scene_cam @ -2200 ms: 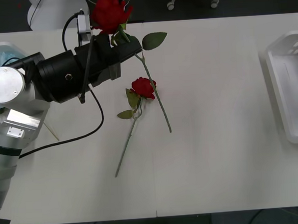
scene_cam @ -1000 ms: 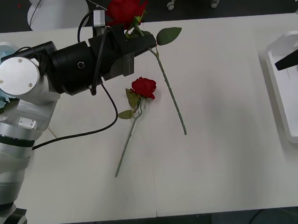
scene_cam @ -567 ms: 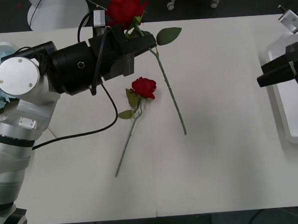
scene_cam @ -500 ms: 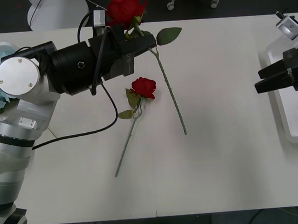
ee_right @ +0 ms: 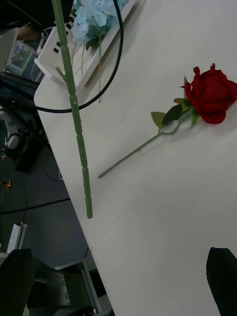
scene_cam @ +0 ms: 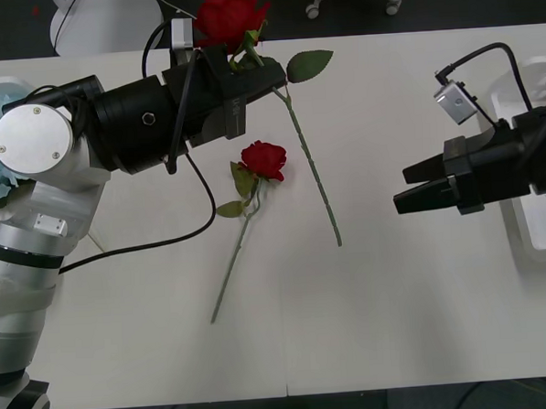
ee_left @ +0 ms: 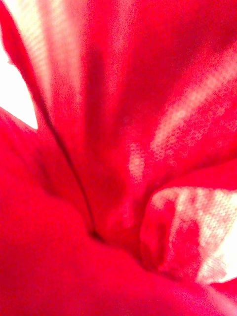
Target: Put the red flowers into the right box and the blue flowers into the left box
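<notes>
A: Where are the roses?

B: One rose (scene_cam: 229, 14) is up in the left gripper (scene_cam: 248, 73), jaws clamped on the stem just under the head, the long stem (ee_right: 74, 113) hanging down over the table (scene_cam: 398, 317). Another rose (scene_cam: 263, 159) lies flat on the table between the arms.

A: And the right gripper (scene_cam: 409, 186)?

B: It reaches out over the table toward the hanging stem, jaws apart, holding nothing. The right box (scene_cam: 531, 237) is behind it at the table's edge; the left box (ee_right: 74, 54) holds blue flowers (ee_right: 96, 19).

A: How should the rose handle?

B: Light, I'd judge, with a thin, springy stem likely to swing. Best taken mid-stem, clear of the leaf (scene_cam: 309, 65), not by the soft petals.
</notes>
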You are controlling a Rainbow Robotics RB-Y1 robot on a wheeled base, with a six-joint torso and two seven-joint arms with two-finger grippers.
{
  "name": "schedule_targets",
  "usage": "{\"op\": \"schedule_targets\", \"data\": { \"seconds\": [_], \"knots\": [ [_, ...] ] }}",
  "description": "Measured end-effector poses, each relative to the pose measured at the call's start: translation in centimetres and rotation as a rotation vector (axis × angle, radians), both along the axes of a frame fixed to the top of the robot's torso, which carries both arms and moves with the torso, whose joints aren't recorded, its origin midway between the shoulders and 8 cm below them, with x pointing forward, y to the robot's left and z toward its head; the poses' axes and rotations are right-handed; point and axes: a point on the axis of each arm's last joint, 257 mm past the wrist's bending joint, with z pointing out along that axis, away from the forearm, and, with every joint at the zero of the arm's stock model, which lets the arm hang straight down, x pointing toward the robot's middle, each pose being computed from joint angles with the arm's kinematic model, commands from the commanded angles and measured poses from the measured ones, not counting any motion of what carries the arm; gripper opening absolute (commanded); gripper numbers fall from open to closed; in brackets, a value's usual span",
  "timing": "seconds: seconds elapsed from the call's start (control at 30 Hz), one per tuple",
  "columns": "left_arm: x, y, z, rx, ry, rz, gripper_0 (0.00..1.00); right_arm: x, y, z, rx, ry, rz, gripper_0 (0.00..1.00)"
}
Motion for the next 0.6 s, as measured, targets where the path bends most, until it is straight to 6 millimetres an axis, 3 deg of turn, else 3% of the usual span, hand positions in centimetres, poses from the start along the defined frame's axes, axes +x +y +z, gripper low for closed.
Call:
{"op": "schedule_targets", "data": {
  "seconds": [0.23, 0.4, 0.5, 0.53, 0.6],
  "knots": [
    [0.0, 0.0, 0.0, 0.001, 0.0, 0.0, 0.0, -0.4, 4.8, -2.9, 0.069, 0.039, -0.006, 1.0],
    [0.0, 0.0, 0.0, 0.001, 0.0, 0.0, 0.0, -0.7, 7.0, -3.4, 0.102, 0.039, -0.001, 0.97],
    [0.0, 0.0, 0.0, 0.001, 0.0, 0.0, 0.0, -0.6, 7.6, -3.7, 0.095, 0.02, 0.005, 0.64],
    [0.0, 0.0, 0.0, 0.001, 0.0, 0.0, 0.0, -0.7, 7.9, -3.7, 0.098, 0.018, 0.007, 0.47],
    [0.0, 0.0, 0.0, 0.001, 0.0, 0.0, 0.0, -0.7, 8.4, -3.6, 0.106, 0.018, 0.009, 0.28]
  ]
}}
